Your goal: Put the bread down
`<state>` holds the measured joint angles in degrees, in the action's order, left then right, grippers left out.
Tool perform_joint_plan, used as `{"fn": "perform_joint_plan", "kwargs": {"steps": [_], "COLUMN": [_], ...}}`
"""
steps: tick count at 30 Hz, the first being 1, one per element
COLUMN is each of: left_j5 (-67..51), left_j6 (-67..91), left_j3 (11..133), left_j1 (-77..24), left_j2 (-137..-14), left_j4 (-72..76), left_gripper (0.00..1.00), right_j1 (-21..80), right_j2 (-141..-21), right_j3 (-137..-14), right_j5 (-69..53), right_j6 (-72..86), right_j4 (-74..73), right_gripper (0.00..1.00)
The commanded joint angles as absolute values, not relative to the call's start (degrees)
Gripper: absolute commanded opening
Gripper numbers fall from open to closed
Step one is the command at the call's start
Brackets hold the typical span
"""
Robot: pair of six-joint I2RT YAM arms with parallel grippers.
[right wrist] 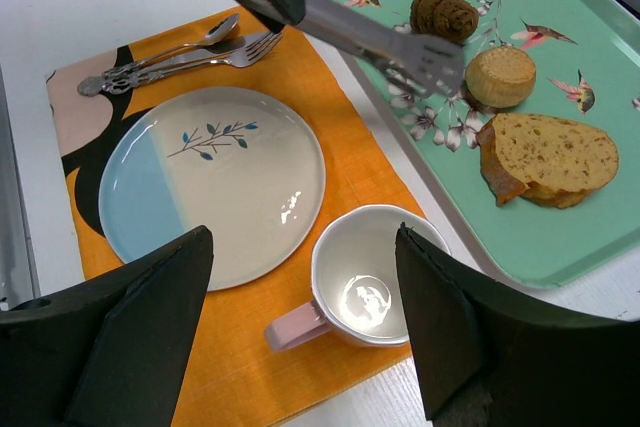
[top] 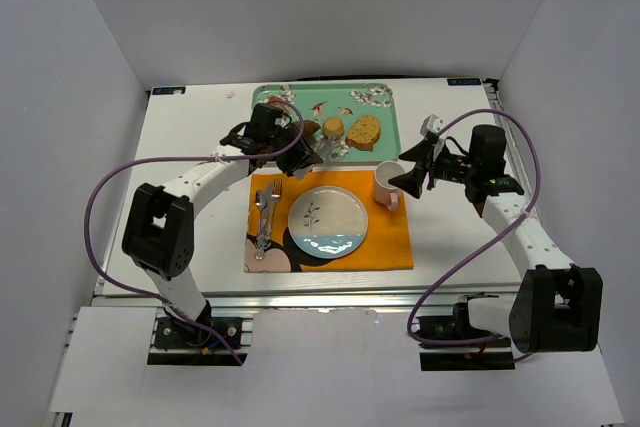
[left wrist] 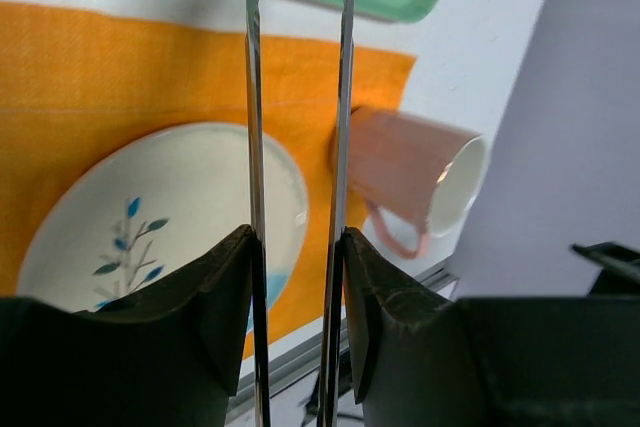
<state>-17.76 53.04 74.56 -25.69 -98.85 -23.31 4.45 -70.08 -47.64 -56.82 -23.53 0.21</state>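
The bread (top: 332, 128) is a small round tan bun on the green tray (top: 385, 144); it also shows in the right wrist view (right wrist: 502, 75). My left gripper (top: 296, 141) holds metal tongs (right wrist: 372, 37). In the left wrist view the left gripper (left wrist: 298, 247) presses on the two tong blades (left wrist: 256, 97), which stay a little apart. The tong tips hover empty just in front of the bun, not touching it. My right gripper (top: 408, 179) is open and empty above the pink cup (top: 388, 183); in its own view the right gripper (right wrist: 302, 242) straddles the cup (right wrist: 370, 272).
The tray (right wrist: 600, 57) also holds a large tan slice (right wrist: 550, 157) and dark brown pieces (right wrist: 445, 12). An orange placemat (top: 385, 237) carries a white and blue plate (top: 327, 220), a fork and spoon (top: 265, 212) and the cup.
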Motion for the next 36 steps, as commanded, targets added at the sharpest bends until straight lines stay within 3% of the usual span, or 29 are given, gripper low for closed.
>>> {"fn": "perform_joint_plan", "kwargs": {"steps": [1, 36], "left_j5": [-16.17, -14.59], "left_j6": [61.94, 87.45], "left_j3": [73.66, 62.49], "left_j1": [-26.28, -26.37], "left_j2": [-97.21, -100.02], "left_j4": [-14.17, 10.19], "left_gripper": [0.49, 0.52], "right_j1": [4.04, 2.99], "right_j2": [-69.17, -69.08], "right_j3": [-47.29, -46.14], "right_j5": [-58.18, -58.36], "right_j6": [-22.94, -22.85], "right_j4": [2.81, 3.52], "right_gripper": [0.78, 0.78]}}
